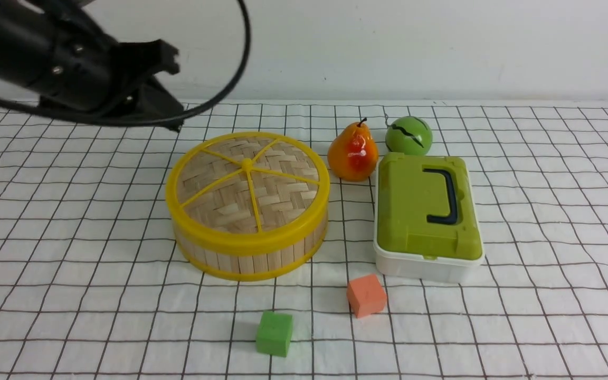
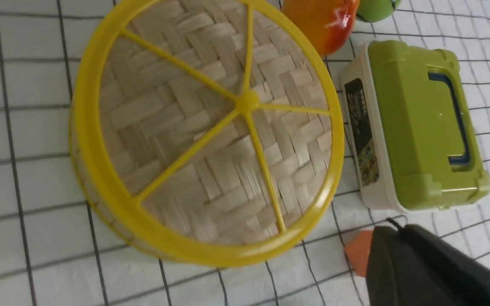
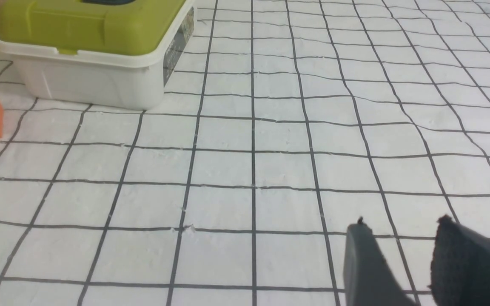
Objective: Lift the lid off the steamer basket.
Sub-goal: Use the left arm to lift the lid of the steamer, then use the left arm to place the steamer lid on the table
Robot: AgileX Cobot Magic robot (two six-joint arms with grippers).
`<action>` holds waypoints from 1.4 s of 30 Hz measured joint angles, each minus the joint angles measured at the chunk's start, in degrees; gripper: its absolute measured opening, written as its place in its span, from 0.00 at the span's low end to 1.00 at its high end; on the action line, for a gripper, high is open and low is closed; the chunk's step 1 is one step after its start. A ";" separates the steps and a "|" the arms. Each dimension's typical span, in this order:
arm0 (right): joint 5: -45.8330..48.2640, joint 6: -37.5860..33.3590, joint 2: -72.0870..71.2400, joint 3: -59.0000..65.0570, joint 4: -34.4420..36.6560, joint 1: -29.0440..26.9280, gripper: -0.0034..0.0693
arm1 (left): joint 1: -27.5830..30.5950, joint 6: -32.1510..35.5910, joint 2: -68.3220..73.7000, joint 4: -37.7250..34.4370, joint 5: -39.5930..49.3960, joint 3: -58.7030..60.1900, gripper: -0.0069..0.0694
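Observation:
The lid (image 1: 248,184), a woven bamboo disc with a yellow rim and yellow spokes, sits closed on the steamer basket (image 1: 251,259) at the table's middle left. The left wrist view shows the lid (image 2: 211,140) from above. My left gripper (image 1: 174,91) hovers above and behind the basket's far left edge, jaws apart and empty. One of its fingers (image 2: 402,267) shows in the left wrist view. My right gripper (image 3: 402,225) is out of the front view. It is open and empty, low over bare cloth.
An orange-red pear (image 1: 353,153) and a green ball (image 1: 408,135) stand behind a white box with a green lid (image 1: 425,211), right of the basket. An orange cube (image 1: 366,295) and a green cube (image 1: 274,332) lie in front. The box (image 3: 92,76) also shows in the right wrist view.

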 joint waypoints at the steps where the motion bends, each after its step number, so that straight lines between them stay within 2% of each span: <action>1: 0.00 0.00 0.00 0.00 0.00 0.00 0.38 | -0.76 -0.45 1.01 1.29 0.23 -1.25 0.08; 5: 0.00 0.00 0.00 0.00 0.00 0.00 0.38 | -9.38 -8.10 10.94 17.81 4.03 -14.05 0.11; 6: 0.00 0.00 0.00 0.00 0.00 0.00 0.38 | -10.95 -9.44 13.51 22.30 5.10 -16.41 0.15; 7: 0.00 0.00 0.00 0.00 0.00 0.00 0.38 | -11.49 -9.91 13.94 22.98 5.25 -17.26 0.16; 9: 0.00 0.00 0.00 0.00 0.00 0.00 0.38 | -13.82 -12.42 18.74 30.07 6.81 -21.61 0.27; 11: 0.00 0.00 0.00 0.00 0.00 0.00 0.38 | -14.15 -13.48 20.85 32.08 7.00 -22.92 0.35; 13: 0.00 0.00 0.00 0.00 0.00 0.00 0.38 | -14.21 -15.65 23.84 33.99 7.00 -24.43 0.47; 16: 0.00 0.00 0.00 0.00 0.00 0.00 0.38 | -14.21 -17.03 26.21 35.28 6.54 -24.59 0.53; 18: 0.00 0.00 0.00 0.00 0.00 0.00 0.38 | -14.21 -17.23 27.08 35.40 6.14 -24.65 0.54; 21: 0.00 0.00 0.00 0.00 0.00 0.00 0.38 | -14.21 -17.50 28.81 35.40 4.15 -24.66 0.54; 24: 0.00 0.00 0.00 0.00 0.00 0.00 0.38 | -14.21 -17.56 30.42 35.40 2.10 -24.71 0.46; 26: 0.00 0.00 0.00 0.00 0.00 0.00 0.38 | -14.21 -17.80 30.98 35.40 1.82 -24.71 0.37; 27: 0.00 0.00 0.00 0.00 0.00 0.00 0.38 | -14.21 -18.20 31.15 35.70 1.82 -24.71 0.29; 29: 0.00 0.00 0.00 0.00 0.00 0.00 0.38 | -14.21 -18.57 31.15 35.70 1.69 -24.78 0.23; 38: 0.00 0.00 0.00 0.00 0.00 0.00 0.38 | -14.21 -18.82 26.57 37.79 1.93 -24.39 0.23; 42: 0.00 0.00 0.00 0.00 0.00 0.00 0.38 | -11.94 -20.58 15.14 45.16 1.58 -24.57 0.23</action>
